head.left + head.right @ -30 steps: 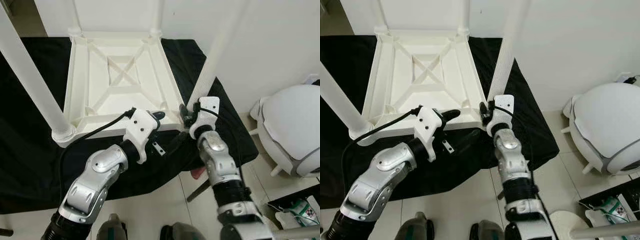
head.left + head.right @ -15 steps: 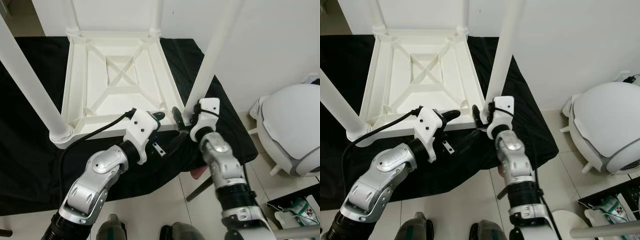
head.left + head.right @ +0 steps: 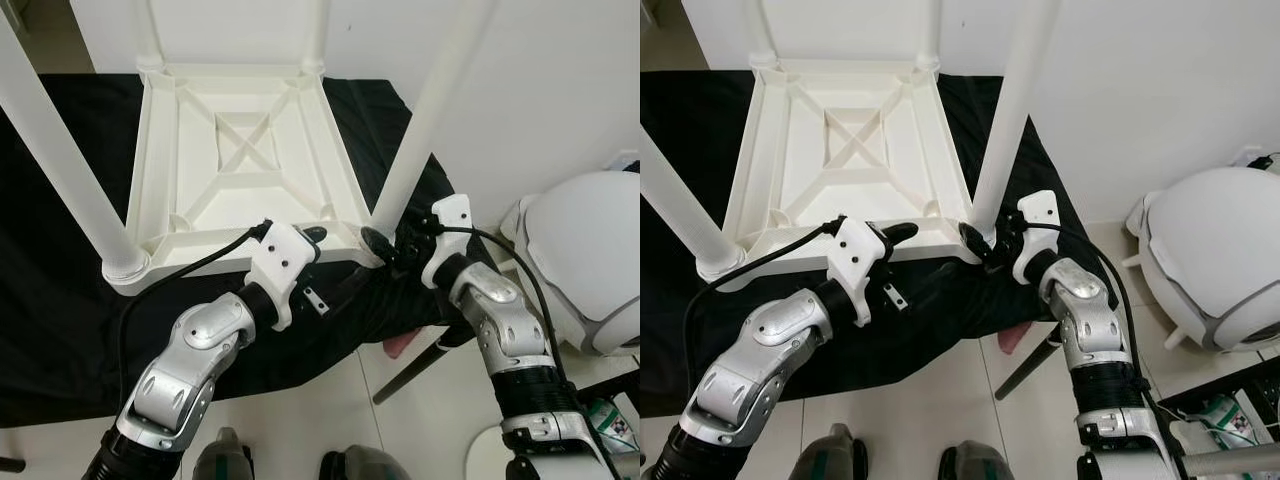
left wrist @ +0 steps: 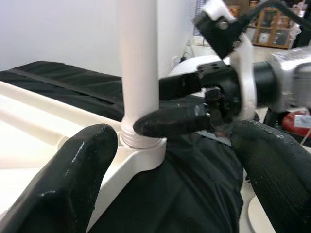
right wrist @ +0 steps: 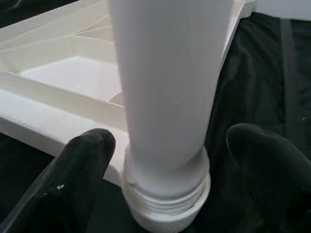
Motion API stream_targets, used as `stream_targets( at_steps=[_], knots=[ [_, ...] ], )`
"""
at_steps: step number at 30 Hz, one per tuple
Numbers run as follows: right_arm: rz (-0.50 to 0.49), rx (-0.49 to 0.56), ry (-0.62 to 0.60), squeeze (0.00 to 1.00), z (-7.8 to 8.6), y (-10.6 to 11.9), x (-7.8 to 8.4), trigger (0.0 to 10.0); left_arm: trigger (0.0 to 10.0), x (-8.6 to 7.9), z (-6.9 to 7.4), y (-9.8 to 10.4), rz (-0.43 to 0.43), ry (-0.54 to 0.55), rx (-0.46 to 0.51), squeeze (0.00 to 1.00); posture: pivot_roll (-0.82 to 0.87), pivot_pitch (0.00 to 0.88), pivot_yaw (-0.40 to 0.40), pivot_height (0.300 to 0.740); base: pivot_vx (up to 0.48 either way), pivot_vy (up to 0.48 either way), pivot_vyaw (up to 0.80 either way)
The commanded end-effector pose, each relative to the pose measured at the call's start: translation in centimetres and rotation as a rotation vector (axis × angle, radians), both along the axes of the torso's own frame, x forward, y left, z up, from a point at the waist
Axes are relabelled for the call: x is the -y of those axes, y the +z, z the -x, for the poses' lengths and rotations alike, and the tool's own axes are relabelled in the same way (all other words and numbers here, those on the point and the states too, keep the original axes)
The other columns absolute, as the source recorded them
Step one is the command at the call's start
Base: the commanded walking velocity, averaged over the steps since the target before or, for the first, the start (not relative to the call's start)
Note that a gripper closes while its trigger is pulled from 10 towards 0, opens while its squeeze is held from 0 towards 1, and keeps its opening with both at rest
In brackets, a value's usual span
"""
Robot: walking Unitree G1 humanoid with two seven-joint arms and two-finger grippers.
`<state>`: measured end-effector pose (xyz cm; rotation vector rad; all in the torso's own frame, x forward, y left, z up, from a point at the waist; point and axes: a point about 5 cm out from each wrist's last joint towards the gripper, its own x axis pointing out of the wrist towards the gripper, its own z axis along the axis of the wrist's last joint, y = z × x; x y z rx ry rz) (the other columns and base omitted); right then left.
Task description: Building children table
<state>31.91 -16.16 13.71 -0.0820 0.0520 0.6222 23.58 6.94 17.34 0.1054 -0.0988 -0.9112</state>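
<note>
A white children's table (image 3: 240,160) lies upside down on a black cloth (image 3: 60,300), its legs pointing up. The near-right leg (image 3: 420,130) stands in the corner socket (image 4: 141,145). My right gripper (image 3: 385,248) reaches in from the right, open, with its fingers (image 5: 77,170) on either side of that leg's threaded base (image 5: 167,194) and not touching it. My left gripper (image 3: 312,237) is open at the table's near rim, just left of the same corner, one of its fingers (image 4: 73,179) over the rim.
The near-left leg (image 3: 60,150) rises at the left, and two far legs (image 3: 315,30) stand against the white wall. A round white appliance (image 3: 590,260) sits on the tiled floor at the right. A dark rod (image 3: 410,375) and a pink thing (image 3: 400,345) poke out below the cloth.
My right arm has swung out to the right, and its gripper now points left at the leg's base from the side. The left arm has stayed put.
</note>
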Motion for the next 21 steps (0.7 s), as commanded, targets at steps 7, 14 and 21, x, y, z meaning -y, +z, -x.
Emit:
stream_targets(
  at_steps=[7, 14, 21],
  knots=[
    [0.061, 0.019, 0.113, 0.0, -1.3, 0.3, -0.2, 10.0, 10.0, 0.1, 0.1, 0.2, 0.001, 0.001, 0.009, 0.0, 0.04, 0.0, -0.073, 0.74, 0.0, 0.0, 0.0],
    [0.121, 0.002, 0.188, 0.0, -2.8, -0.2, -1.6, 10.0, 10.0, 0.1, -0.1, 0.3, 0.001, 0.006, 0.012, 0.0, 0.04, 0.0, -0.076, 0.74, 0.0, 0.0, 0.0],
    [0.14, -0.062, 0.173, 0.0, -3.6, -1.3, -2.2, 0.0, 10.0, 0.0, -0.2, 0.4, 0.008, 0.023, 0.014, 0.0, 0.06, 0.0, -0.087, 0.74, 0.0, 0.0, 0.0]
  ],
)
